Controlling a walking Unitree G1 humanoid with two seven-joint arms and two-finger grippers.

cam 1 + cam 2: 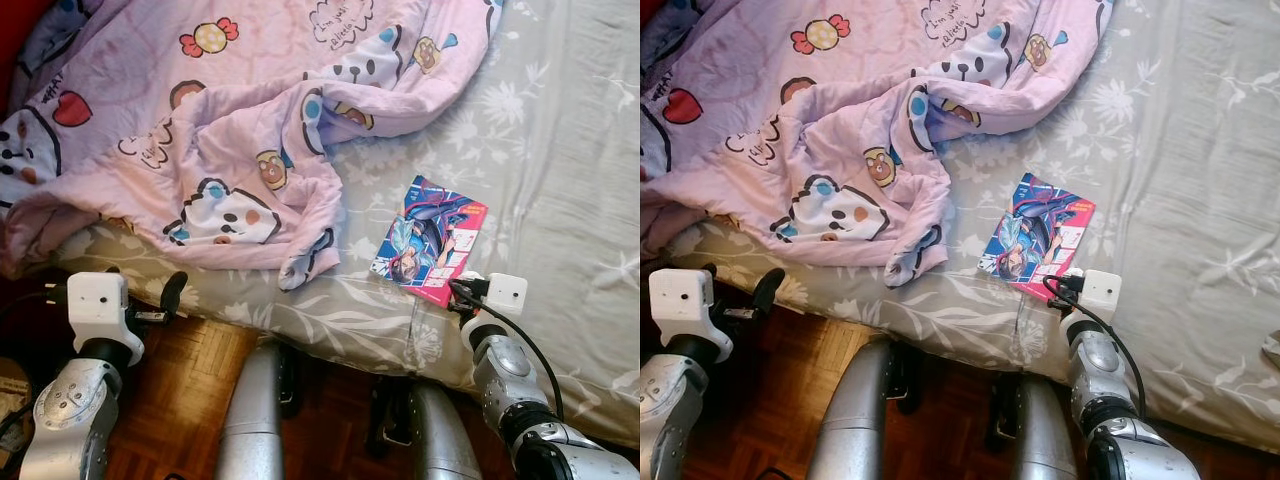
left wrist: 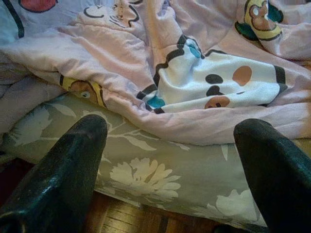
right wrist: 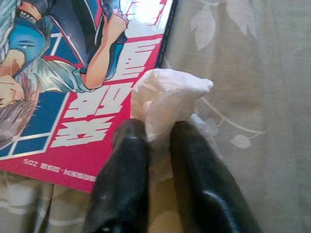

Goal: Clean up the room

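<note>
Two silver arms reach toward a bed point(image 1: 560, 200) covered in a grey sheet with a pale flower print, its near edge running above a dark parquet floor point(image 1: 190, 370). A crumpled pink blanket point(image 1: 200, 120) with cartoon prints is heaped across the far and left part of the bed, one fold trailing close to the edge. Well to its right a comic book point(image 1: 432, 240) with a red and blue cover lies flat on the sheet, near the edge. The right gripper point(image 3: 158, 133) sits at the book's near corner; the head views give just its white wrist block and cable there, while the right wrist view shows its fingers point(image 3: 124, 160) pressed together on a scrunched white tissue point(image 3: 165, 99) that overlaps the book's red margin and the sheet beside it. The left gripper point(image 2: 170, 131) hangs at the bed's edge below the blanket; the left wrist view shows its fingers point(image 2: 73, 155) spread wide apart with nothing between them, facing the sheet and the blanket's fold.
</note>
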